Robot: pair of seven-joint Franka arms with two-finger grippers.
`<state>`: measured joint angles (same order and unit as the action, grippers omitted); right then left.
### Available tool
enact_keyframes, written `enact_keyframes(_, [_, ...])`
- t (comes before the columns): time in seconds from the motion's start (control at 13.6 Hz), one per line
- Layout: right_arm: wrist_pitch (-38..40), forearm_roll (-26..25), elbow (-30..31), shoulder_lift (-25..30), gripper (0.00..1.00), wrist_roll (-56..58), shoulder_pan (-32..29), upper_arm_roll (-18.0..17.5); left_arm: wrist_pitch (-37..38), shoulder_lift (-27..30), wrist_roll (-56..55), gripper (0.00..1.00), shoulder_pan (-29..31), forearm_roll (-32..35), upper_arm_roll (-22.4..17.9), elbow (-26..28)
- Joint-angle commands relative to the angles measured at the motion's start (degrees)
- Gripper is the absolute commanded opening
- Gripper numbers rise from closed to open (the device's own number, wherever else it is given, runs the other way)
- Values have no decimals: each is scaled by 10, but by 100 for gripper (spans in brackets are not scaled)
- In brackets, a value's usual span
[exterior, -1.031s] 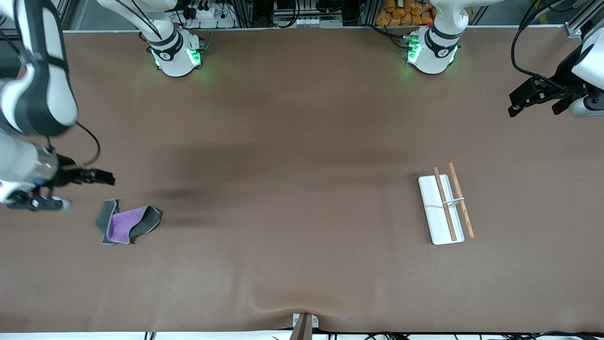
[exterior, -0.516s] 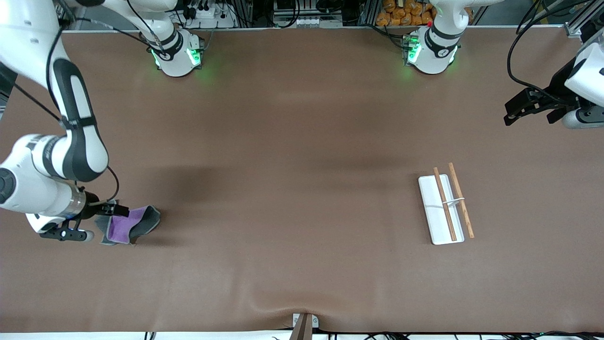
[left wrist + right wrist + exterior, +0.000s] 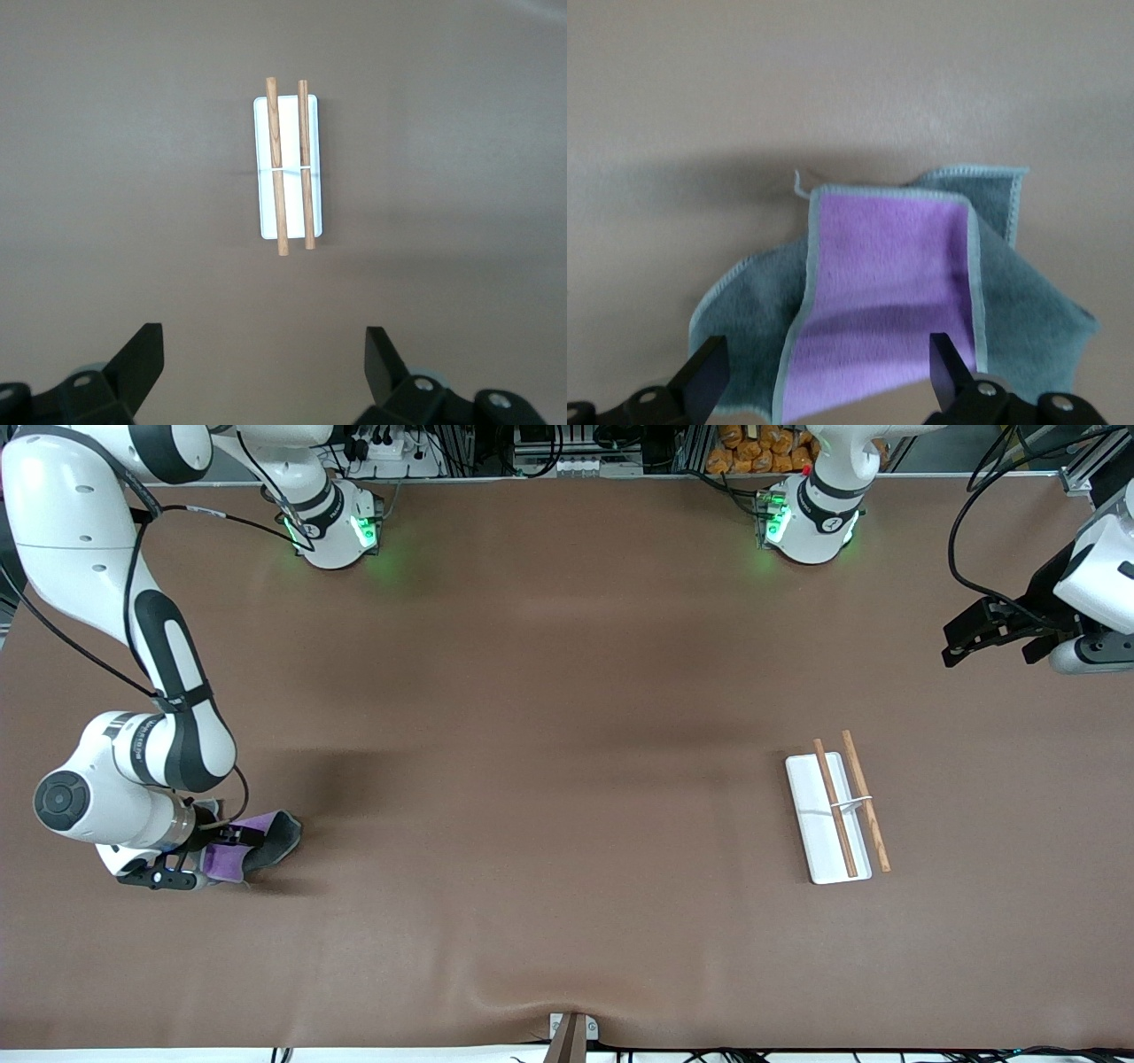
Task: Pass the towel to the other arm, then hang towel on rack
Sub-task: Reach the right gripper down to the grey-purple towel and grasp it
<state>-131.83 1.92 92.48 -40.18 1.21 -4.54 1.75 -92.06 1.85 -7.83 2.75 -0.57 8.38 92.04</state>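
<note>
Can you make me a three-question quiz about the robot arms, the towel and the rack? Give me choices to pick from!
1. Where is the right gripper?
A. over the towel
B. over the rack
C. by its base

2. How many wooden rods does the rack have?
A. one
B. two
C. four

3. How are the left gripper fingers?
A. shut on the towel
B. shut on a rod
C. open, holding nothing

Answers: 1 A, its fingers straddle the purple fold. 2 B, two rods lie side by side. 3 C, a wide gap shows in the left wrist view.
</note>
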Motion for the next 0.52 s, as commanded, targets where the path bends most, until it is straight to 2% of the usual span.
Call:
enact_keyframes(0.0, [-15,-1,-17,-20,100,-1,-2,-3,-2,-6,12,100,0,1,1,-7])
enact_keyframes(0.29, [-50,3,-16,-33,100,-1,-6,-3,-2,-8,12,100,-1,1,1,-7])
enact_keyframes(0.37, [-51,4,-16,-33,81,-1,-7,-3,-2,-8,12,100,-1,1,2,-7])
enact_keyframes(0.44, [-50,4,-15,-33,49,-1,-7,-3,-2,-8,12,100,-1,1,2,-7])
